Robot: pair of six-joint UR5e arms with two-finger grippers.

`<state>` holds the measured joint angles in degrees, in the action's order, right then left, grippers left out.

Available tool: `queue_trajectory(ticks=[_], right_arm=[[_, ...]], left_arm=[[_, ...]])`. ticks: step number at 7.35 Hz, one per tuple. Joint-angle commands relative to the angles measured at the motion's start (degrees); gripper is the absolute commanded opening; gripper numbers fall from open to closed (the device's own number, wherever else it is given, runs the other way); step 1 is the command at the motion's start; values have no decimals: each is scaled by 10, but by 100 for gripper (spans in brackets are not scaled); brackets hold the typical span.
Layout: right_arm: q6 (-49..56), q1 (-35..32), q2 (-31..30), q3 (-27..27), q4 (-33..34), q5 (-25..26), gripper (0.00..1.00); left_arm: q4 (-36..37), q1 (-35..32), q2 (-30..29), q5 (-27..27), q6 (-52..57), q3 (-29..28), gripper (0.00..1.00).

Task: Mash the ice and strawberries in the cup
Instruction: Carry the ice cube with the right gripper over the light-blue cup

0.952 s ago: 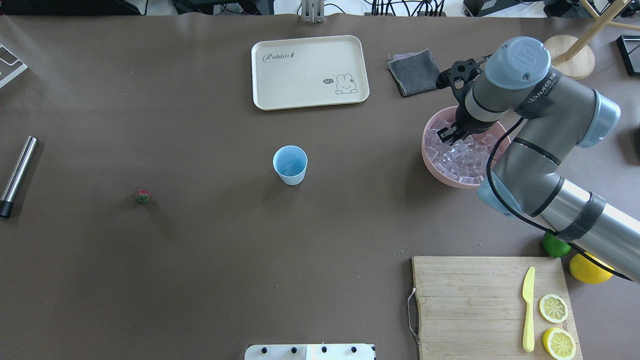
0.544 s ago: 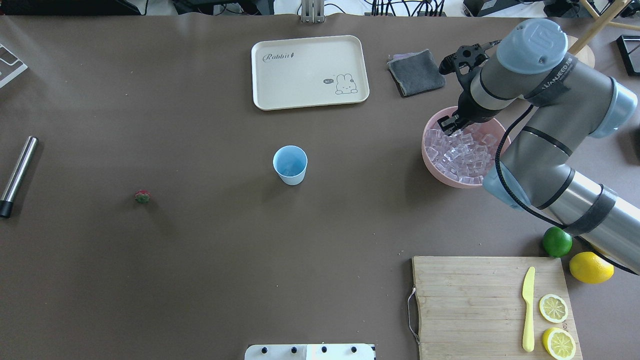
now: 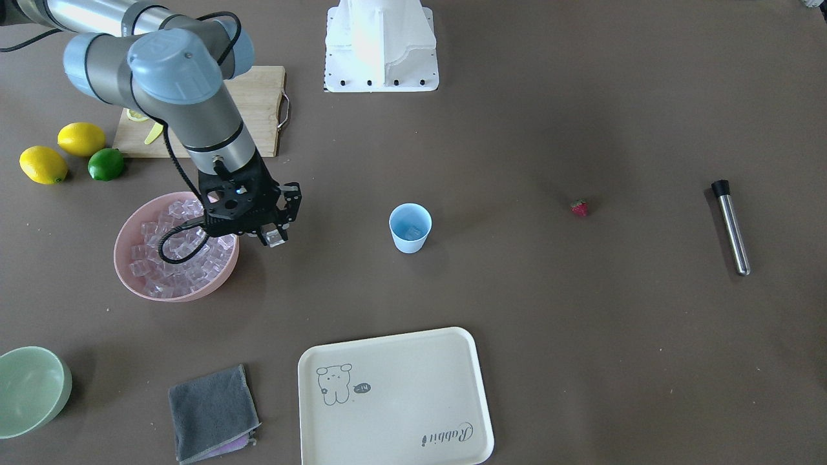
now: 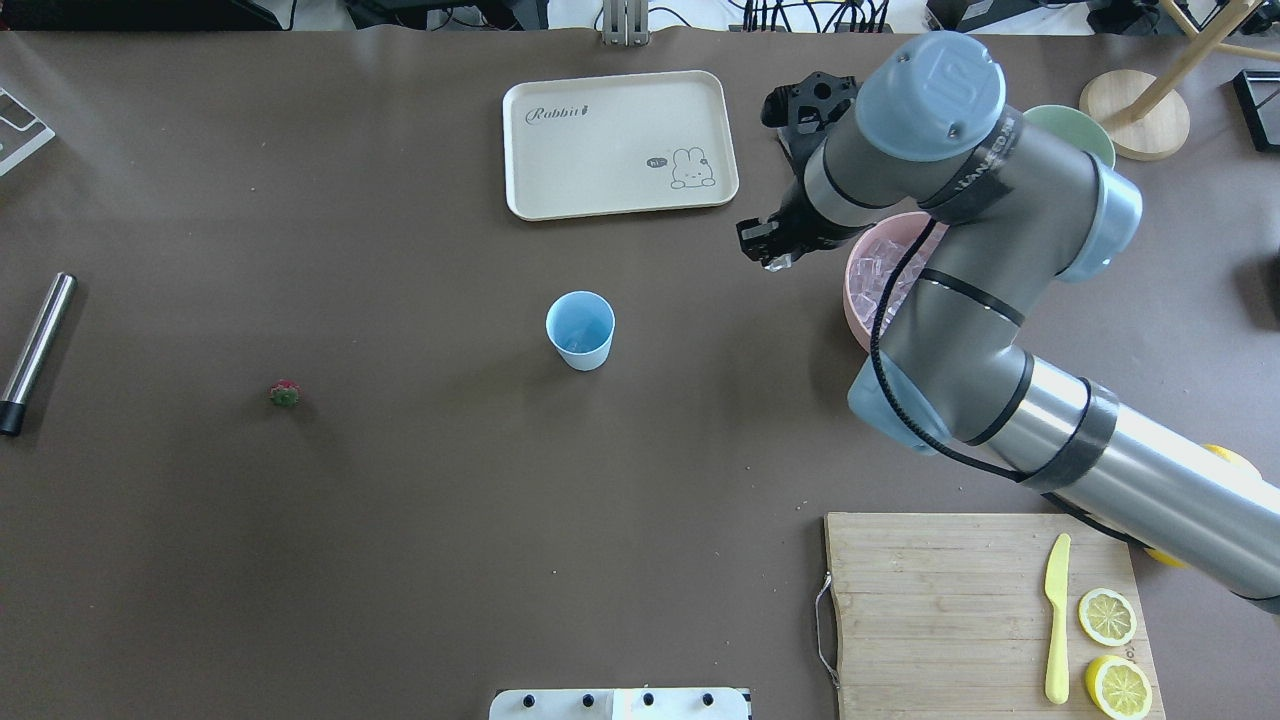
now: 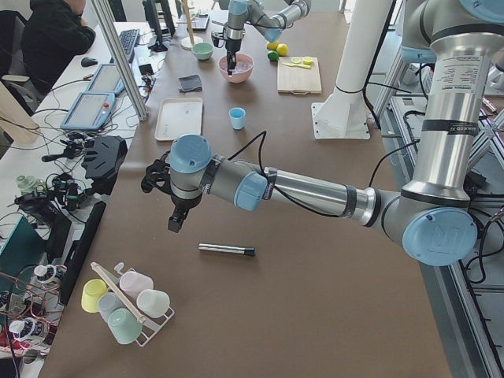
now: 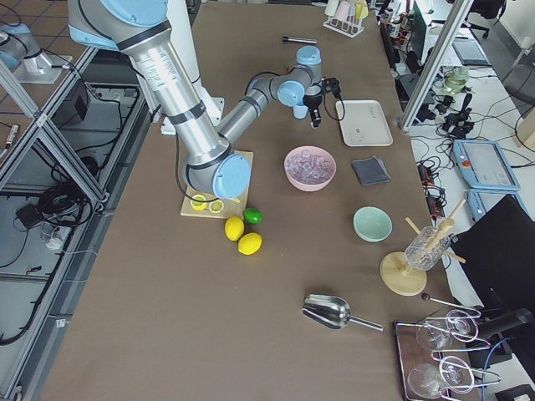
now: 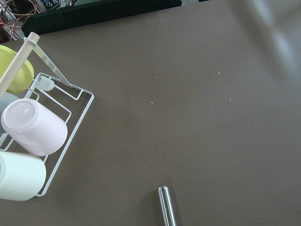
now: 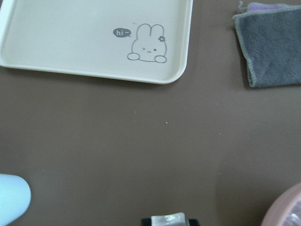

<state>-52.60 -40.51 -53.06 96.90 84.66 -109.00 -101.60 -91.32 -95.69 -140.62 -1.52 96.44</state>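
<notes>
Overhead: half a second ago the right gripper (image 4: 771, 256) was dipped among the ice in the round pink bowl (image 4: 856, 300). Now it hangs over bare table just outside the bowl's rim, on the side toward the cup. The right arm bends over the bowl and hides much of it, with the wrist pointing down. The fingers are pinched on one small, clear, glossy ice cube (image 4: 778, 264). The small light blue tapered plastic cup (image 4: 580, 330) stands upright, well apart from the gripper and unmoved. The tiny red strawberry with a green top (image 4: 285, 393) lies further toward the robot's left, also where it was.

Front-facing: the ice cube (image 3: 276, 238) sits between the fingertips, above the table just beside the bowl (image 3: 174, 296). The remaining ice (image 3: 158, 258) is heaped in the bowl.

Left side: the left arm stretches high above the table. The left gripper (image 5: 175, 224) points down near a slim metal rod with a black tip (image 5: 226, 250). I cannot tell whether it is open or closed.

Right side: the right arm reaches beyond the bowl (image 6: 310, 187).

Left wrist: the rod's end (image 7: 166, 205) lies on the table beside a wire rack of pastel cups (image 7: 33, 127).

Right wrist: the ice cube (image 8: 171, 218) is clamped at the lower edge. Ahead lie a cream rabbit-print tray (image 8: 70, 52) and a grey folded cloth (image 8: 275, 47). The cup (image 8: 11, 197) shows at lower left.
</notes>
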Motion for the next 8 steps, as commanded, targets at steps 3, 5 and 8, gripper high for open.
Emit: queue_trajectory(ticks=[3, 5, 8], right_arm=[[-148, 120, 119, -65, -5, 139, 14], [-160, 141, 130, -81, -8, 161, 14], [-166, 141, 139, -98, -8, 179, 19]], left_arm=[[0, -2, 1, 0, -1, 3, 98], [1, -1, 2, 1, -1, 8, 98], [1, -1, 2, 0, -1, 9, 98]])
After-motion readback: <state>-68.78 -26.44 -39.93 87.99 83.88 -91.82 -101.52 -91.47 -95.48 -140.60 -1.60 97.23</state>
